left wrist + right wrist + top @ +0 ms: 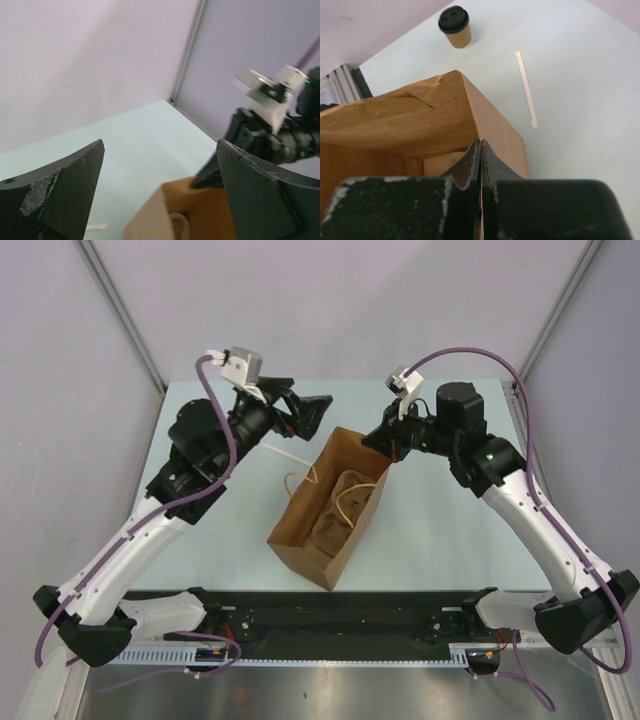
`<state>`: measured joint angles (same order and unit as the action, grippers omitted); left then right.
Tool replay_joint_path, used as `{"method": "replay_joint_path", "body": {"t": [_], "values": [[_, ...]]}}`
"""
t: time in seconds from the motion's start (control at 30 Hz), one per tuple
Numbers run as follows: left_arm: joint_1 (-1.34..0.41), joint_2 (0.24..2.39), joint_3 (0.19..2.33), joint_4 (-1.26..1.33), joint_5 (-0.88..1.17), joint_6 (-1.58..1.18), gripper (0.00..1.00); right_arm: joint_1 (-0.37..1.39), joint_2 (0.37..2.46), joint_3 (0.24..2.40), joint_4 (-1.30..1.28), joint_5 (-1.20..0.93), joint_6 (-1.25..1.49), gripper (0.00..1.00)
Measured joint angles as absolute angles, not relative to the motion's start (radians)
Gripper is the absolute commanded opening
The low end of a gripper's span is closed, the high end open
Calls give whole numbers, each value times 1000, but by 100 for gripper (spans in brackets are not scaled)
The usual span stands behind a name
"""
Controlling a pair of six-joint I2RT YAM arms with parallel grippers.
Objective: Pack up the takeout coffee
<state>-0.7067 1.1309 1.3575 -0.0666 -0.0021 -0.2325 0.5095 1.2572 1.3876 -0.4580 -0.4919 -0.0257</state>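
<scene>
The takeout coffee (pixel 455 27), a small tan cup with a black lid, stands upright on the table beyond the bag in the right wrist view. It is hidden behind my left arm in the top view. The large brown paper bag (pixel 358 530) stands open at the table's middle. My right gripper (pixel 385 447) is shut on the bag's far right rim (pixel 480 144). My left gripper (pixel 312 416) is open and empty, hovering just beyond the bag's far left corner (pixel 160 145).
A brown pulp carrier (pixel 335 512) and the bag's right string handle lie inside the bag. A thin pale stirrer (pixel 526 87) lies on the table left of the bag (pixel 285 453). Grey walls enclose the table's back and sides.
</scene>
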Motion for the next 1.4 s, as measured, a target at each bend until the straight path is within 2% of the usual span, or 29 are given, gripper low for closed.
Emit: {"method": "replay_joint_path", "body": {"t": [0.23, 0.53, 0.7, 1.03, 1.13, 1.4], "values": [[-617, 1075, 1368, -109, -34, -175, 99, 504, 1192, 1387, -460, -543, -47, 0], [-447, 1131, 1255, -245, 49, -182, 99, 414, 1392, 1380, -440, -602, -38, 0], [-349, 1171, 1236, -303, 120, -200, 99, 436, 1401, 1481, -453, -672, -20, 0], [-329, 1193, 1235, -312, 184, -201, 99, 528, 1403, 1500, -503, -591, -127, 0], [-324, 1218, 1235, -327, 190, -201, 99, 520, 1438, 1502, -570, -585, -147, 0], [-263, 1267, 1283, -422, 211, -177, 100, 505, 1425, 1492, -556, -568, -148, 0]]}}
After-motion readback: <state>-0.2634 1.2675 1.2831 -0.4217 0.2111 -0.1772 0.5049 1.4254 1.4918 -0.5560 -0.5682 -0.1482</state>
